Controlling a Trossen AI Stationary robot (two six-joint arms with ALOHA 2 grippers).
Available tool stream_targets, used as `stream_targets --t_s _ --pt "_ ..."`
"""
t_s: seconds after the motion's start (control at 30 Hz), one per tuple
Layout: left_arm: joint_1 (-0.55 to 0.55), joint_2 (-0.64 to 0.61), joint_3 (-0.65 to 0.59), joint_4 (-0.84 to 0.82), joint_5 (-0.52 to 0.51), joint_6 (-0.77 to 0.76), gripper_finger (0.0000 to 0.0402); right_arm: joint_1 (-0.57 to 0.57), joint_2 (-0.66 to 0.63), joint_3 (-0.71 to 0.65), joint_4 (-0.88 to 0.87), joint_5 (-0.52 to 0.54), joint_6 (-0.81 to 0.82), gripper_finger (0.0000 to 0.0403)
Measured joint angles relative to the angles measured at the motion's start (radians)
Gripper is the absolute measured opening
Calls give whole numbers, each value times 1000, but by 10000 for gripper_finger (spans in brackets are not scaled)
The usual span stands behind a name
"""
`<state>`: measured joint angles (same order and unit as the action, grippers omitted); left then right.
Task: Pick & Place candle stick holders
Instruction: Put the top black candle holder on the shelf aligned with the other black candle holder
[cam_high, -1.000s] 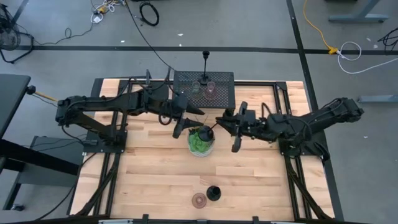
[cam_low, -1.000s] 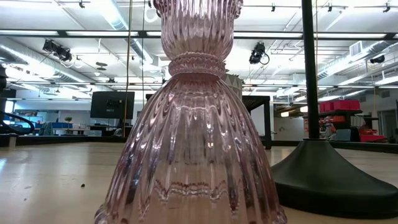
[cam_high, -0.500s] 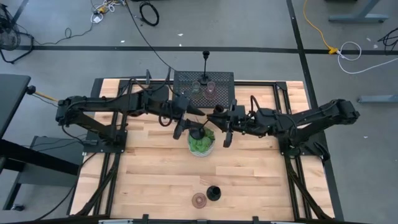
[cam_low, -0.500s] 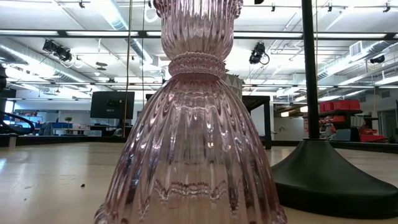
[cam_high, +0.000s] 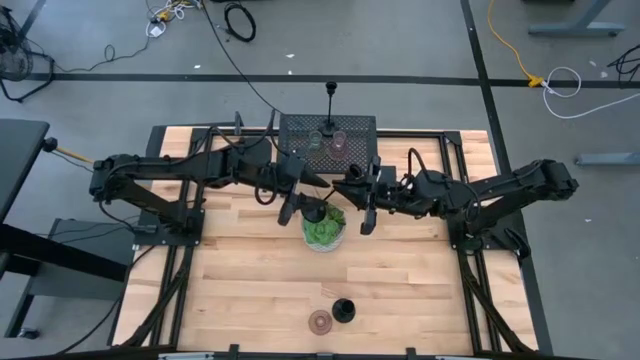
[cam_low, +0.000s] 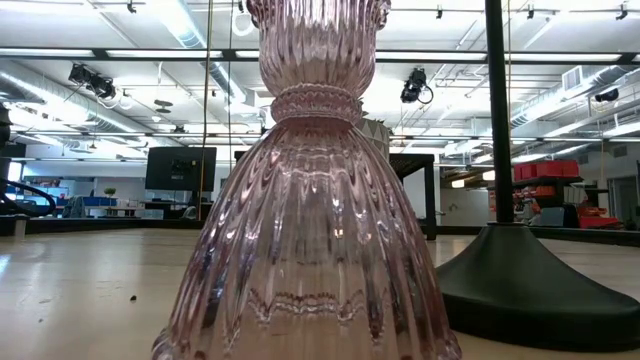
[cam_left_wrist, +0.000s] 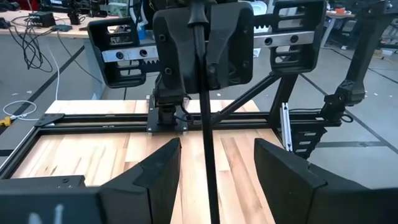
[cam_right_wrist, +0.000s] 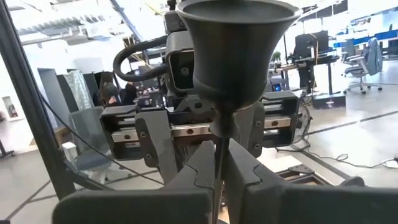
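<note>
Your right gripper (cam_high: 366, 205) has slid in toward plant bowl (cam_high: 323, 229) since a second ago, now facing left gripper (cam_high: 299, 202) across it. Right fingers (cam_right_wrist: 205, 165) pinch thin stem of black candlestick (cam_right_wrist: 231, 68). Left fingers (cam_left_wrist: 158, 171) spread, stem between, apparently untouched. Pink glass holder (cam_high: 320, 321) and black candlestick base (cam_high: 344, 310) sit together at near table edge; two glass cups (cam_high: 328, 141) on mesh rack (cam_high: 355, 150).

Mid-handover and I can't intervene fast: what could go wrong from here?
1. The left gripper is open around the black candlestick stem. If the right gripper lets go early, the candlestick may fall onto the plant bowl.
2. The grippers face each other closely and could collide.
</note>
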<state>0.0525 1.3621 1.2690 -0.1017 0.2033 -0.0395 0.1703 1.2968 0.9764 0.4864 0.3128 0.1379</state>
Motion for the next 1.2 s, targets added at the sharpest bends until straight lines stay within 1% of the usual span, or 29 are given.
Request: stream_targets --t_s 0.3,0.57,0.8,0.97,1.2 --pt "0 0 0 0 0 1 206 -1 3 0 45 8 -14 5" --pt "0 0 0 0 -1 2 206 -22 66 1 106 -26 -13 5" --pt "0 0 0 0 -1 2 206 -28 109 77 93 -44 -15 4" --pt "0 0 0 -3 -1 0 205 -28 137 114 35 -43 -25 5" --pt "0 0 0 -6 -1 0 180 -28 143 118 34 -41 -27 5"
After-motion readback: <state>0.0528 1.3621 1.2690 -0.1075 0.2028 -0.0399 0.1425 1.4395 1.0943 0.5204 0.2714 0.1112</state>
